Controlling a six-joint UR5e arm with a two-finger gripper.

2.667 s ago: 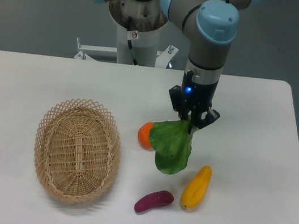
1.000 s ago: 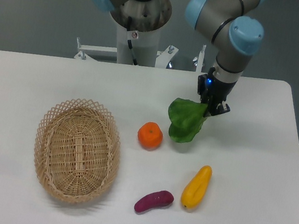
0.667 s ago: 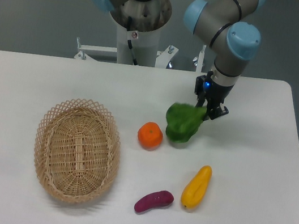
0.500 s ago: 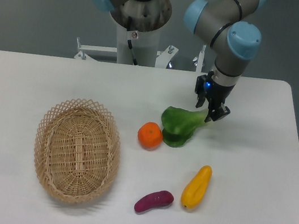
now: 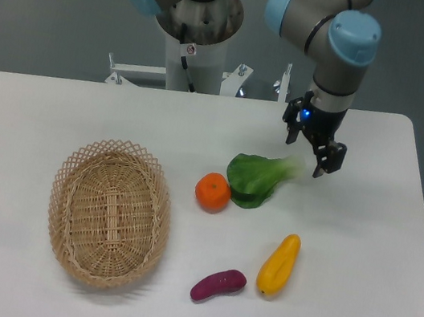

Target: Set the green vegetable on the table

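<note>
Bok choy [image 5: 256, 180] lying flat on the white desk [image 5: 362, 232], dark crinkled leaf pointing toward 8 o'clock, pale stalk pointing toward 2 o'clock. Hand [image 5: 313, 149] hovering just beyond the stalk tip at 2 o'clock, fingers spread apart, gripping nothing, not touching the vegetable. Orange [image 5: 213, 192] sitting just beside the leaf at 8 o'clock, looking to be touching or nearly so. Yellow elongated vegetable [image 5: 278, 265] lying near, at 5 o'clock from the bok choy. Purple eggplant [image 5: 218, 285] lying at 6 o'clock, farther down. Oval wicker basket [image 5: 109, 212] resting well apart at 8 o'clock.
</note>
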